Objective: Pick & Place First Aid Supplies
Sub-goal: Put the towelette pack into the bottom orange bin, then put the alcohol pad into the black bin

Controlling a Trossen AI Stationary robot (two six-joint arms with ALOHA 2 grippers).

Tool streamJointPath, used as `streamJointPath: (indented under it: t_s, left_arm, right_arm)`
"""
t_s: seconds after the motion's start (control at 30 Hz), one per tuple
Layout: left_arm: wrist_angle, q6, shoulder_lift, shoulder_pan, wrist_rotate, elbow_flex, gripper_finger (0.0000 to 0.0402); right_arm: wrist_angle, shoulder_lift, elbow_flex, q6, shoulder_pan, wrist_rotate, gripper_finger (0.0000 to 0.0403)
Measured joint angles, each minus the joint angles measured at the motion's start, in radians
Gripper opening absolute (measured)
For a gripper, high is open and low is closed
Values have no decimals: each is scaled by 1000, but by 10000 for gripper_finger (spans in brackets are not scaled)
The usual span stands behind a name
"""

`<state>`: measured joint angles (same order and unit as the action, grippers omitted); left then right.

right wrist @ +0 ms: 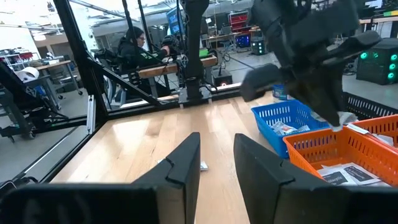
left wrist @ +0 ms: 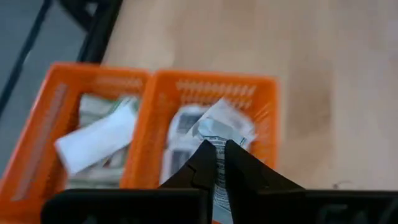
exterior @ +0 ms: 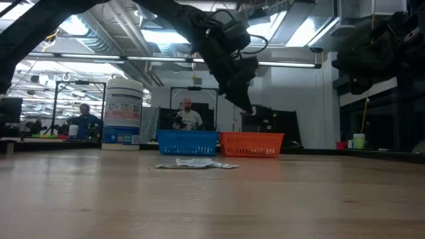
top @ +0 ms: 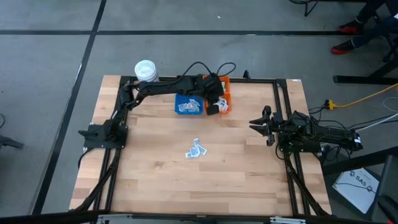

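Several small white-grey sachets lie flat in a loose cluster on the middle of the table, also visible in the low view. More sachets fill the blue bin and the orange bin at the far edge. My left gripper hangs over the orange bin, shut on one sachet. My right gripper waits open near the table's right side, above the wood, with its fingers apart and touching nothing. My left gripper pinches a crinkled white-grey sachet between its two fingers. The sachet's end sticks out past the fingertips, and more of it shows in the narrow gap between them. The fingers point down from above. The sachet is lifted clear, over the sachets in the orange bin.
A white cylindrical tub stands at the far left corner, left of the blue bin. In the left wrist view the orange container shows two compartments side by side, and a white strip lies in the other one. Bare wood surrounds the loose sachets. People sit beyond the table.
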<state>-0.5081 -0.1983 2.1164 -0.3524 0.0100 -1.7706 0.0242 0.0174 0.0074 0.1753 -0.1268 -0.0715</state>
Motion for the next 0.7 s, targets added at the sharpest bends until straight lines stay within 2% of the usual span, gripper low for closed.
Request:
streamJointPath:
  t_s: [0.1, 0.23, 0.47, 0.6, 0.7]
  left_arm:
    - [-12, -11, 3, -4, -65, 0, 30]
    - [-14, -49, 5, -5, -66, 0, 62]
    - [-12, -51, 5, -10, -8, 0, 139]
    - [-14, -53, 5, -10, -23, 0, 175]
    - [-16, -103, 4, -10, -71, 0, 184]
  right_arm:
    - [0, 0, 0, 0, 0, 0, 100]
    - [0, 0, 0, 0, 0, 0, 100]
    - [0, 0, 0, 0, 0, 0, 100]
    - [0, 0, 0, 0, 0, 0, 100]
    - [0, 0, 0, 0, 0, 0, 100]
